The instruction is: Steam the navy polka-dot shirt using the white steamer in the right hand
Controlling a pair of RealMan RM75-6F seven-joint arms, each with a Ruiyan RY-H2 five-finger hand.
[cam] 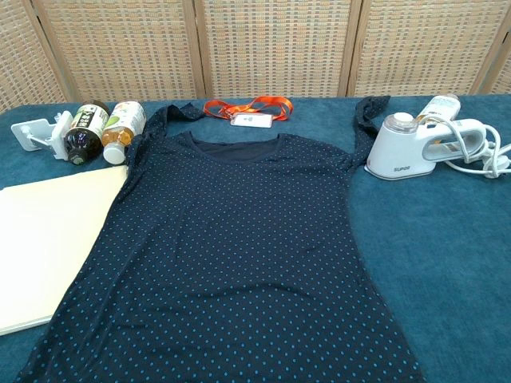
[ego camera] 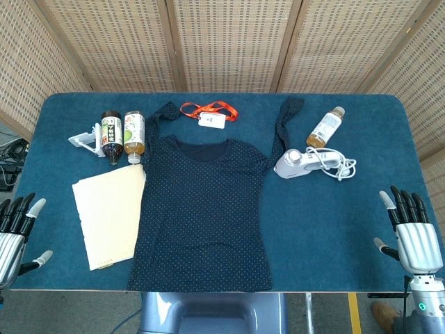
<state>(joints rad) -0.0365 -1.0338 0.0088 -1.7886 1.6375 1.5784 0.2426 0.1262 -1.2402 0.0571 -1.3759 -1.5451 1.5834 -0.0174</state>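
Your navy polka-dot shirt (ego camera: pixel 203 212) lies flat, face up, mid-table, sleeves thrown up and clear of the body panel, so the whole front is open to steaming. The white steamer (ego camera: pixel 299 163) stands untouched just beside its right sleeve, cord trailing away from the cloth. Your right hand (ego camera: pixel 410 233) and left hand (ego camera: pixel 15 233) hover above the near corners, fingers spread, holding nothing
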